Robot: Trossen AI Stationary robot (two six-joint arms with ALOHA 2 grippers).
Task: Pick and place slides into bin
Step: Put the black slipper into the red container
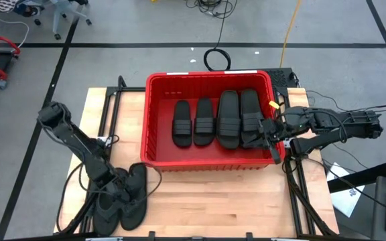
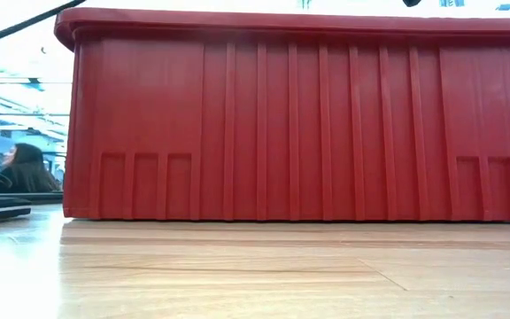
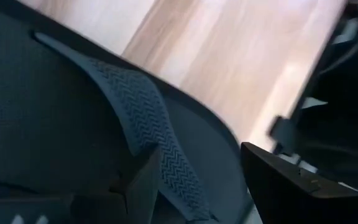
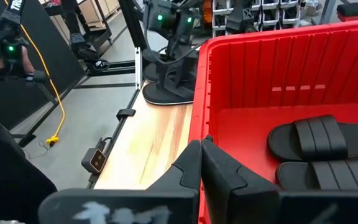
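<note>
The red bin (image 1: pixel 206 75) stands mid-table and fills the low view (image 2: pixel 299 115). Several black band-strap slides (image 1: pixel 204 122) lie side by side on its floor, two of which show in the right wrist view (image 4: pixel 316 137). Two thong-strap slides (image 1: pixel 136 191) lie on the table at the near left. My left gripper (image 1: pixel 117 182) is low over them and open; its fingers stand on either side of one thong strap (image 3: pixel 160 143). My right gripper (image 1: pixel 268 130) is shut and empty over the bin's right near corner (image 4: pixel 201 149). My left gripper is open over a thong slide, coming from above. One finger (image 3: pixel 138 186) stands right beside the ribbed thong strap (image 3: pixel 166 162), and the other (image 3: pixel 278 180) stands past the sole's edge. I cannot tell whether either finger touches the slide.
Bare wooden tabletop (image 1: pixel 233 201) lies between the bin and the near edge. Cables and black frame rails (image 1: pixel 293 194) run along the table's sides. A person (image 2: pixel 25 168) shows in the room beyond the table in the low view.
</note>
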